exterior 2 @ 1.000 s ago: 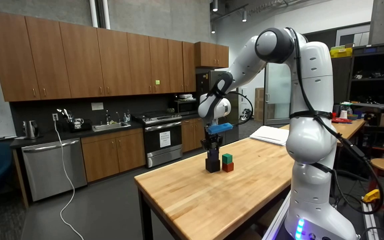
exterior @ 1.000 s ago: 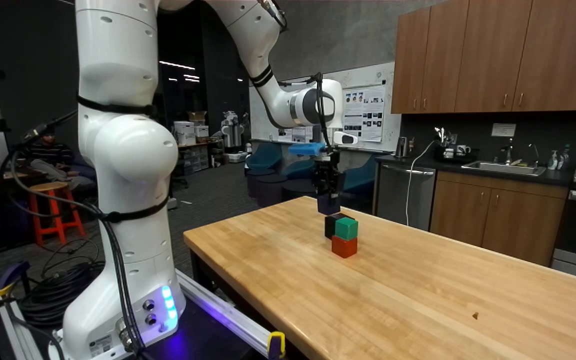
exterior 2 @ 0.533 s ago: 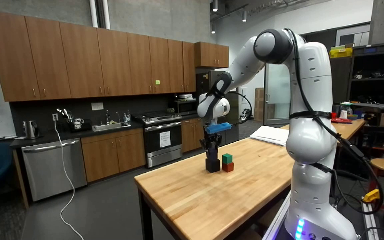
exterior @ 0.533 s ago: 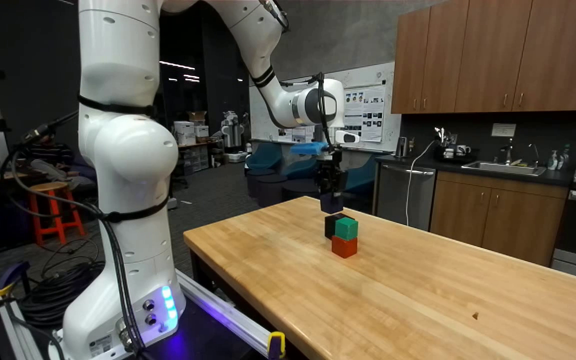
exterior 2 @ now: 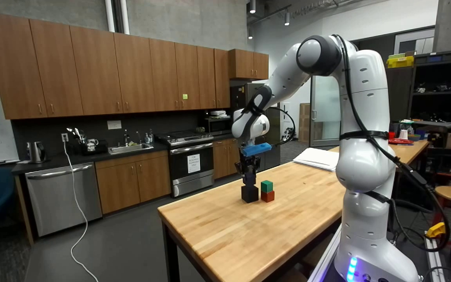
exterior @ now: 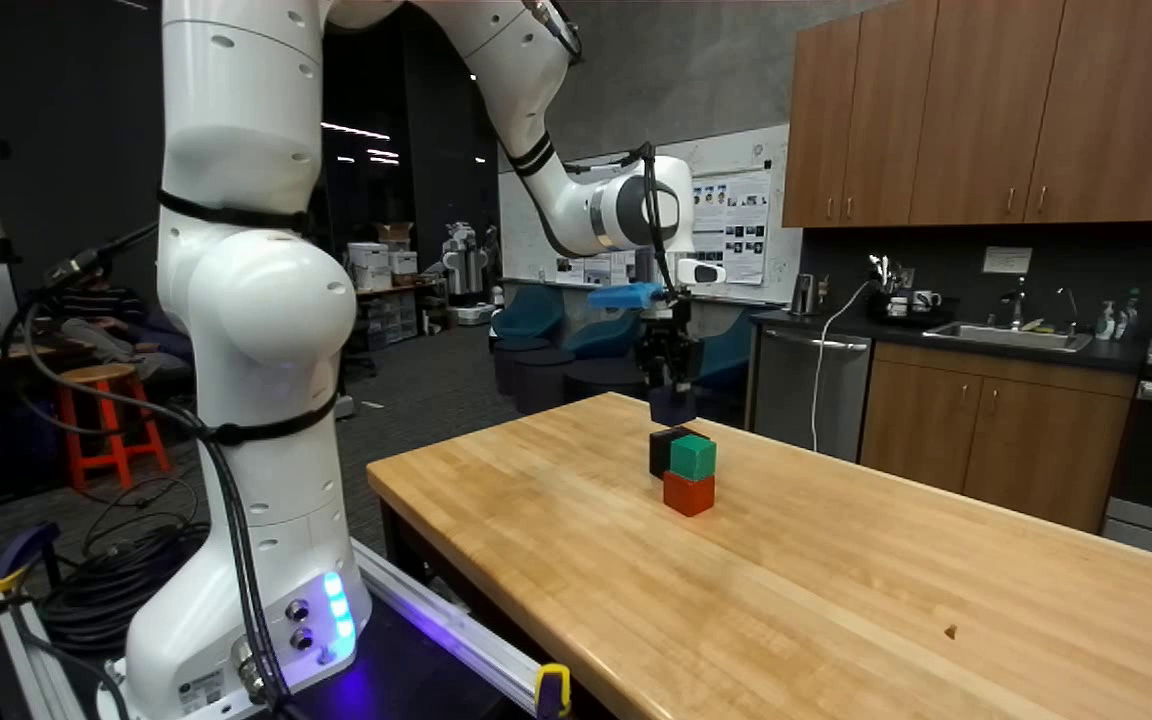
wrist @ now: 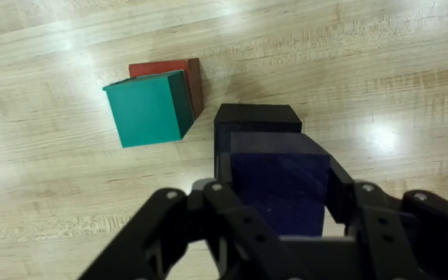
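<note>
Navy block point(wrist: 282, 186), clamped in the jaws, hangs over the black block point(exterior 2: 249, 194) near the kitchen-side edge of the desk point(exterior 2: 210, 235); let go off-centre, it could topple against the green block point(exterior: 693, 458).

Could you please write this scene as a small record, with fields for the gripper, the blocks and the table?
Gripper: closed on the dark blue block
Position of held piece: over the black block; whether the two touch cannot be told
Support of black block: the table
Second stack: green block on top of the red block
Support of red block: the table
Gap between red block and black block: yes, seen in the wrist view
Table surface: light wood
</note>
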Controlling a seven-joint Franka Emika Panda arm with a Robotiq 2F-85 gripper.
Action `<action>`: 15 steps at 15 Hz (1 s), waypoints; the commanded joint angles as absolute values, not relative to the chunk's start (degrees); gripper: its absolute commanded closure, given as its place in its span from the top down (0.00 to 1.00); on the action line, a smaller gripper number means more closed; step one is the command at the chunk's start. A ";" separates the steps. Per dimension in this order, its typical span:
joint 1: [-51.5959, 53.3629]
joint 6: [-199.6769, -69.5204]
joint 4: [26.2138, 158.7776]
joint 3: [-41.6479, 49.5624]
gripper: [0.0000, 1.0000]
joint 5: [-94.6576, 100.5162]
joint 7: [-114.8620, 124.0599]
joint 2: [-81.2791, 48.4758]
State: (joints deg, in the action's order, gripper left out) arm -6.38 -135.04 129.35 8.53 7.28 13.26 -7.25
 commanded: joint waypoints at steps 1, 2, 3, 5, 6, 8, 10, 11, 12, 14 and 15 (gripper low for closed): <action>-6.35 -134.51 128.12 8.81 0.30 8.19 13.84 -8.06; -6.39 -134.49 128.08 8.77 0.30 7.82 13.57 -8.19; -6.39 -134.49 128.02 8.77 0.30 7.76 13.52 -8.33; -6.37 -134.47 127.91 8.83 0.30 7.90 13.62 -8.67; -6.38 -134.38 127.87 8.84 0.30 7.87 13.55 -8.79; -6.39 -134.23 127.82 8.93 0.30 7.99 13.59 -8.99; -6.39 -134.34 127.74 9.03 0.30 8.00 13.66 -9.21; -6.37 -134.37 127.69 9.08 0.30 8.13 13.79 -9.34; -6.38 -134.36 127.63 9.12 0.30 8.09 13.74 -9.44; -6.39 -134.36 127.50 9.20 0.30 8.09 13.73 -9.62; -6.36 -134.33 127.40 9.25 0.30 8.16 13.82 -9.74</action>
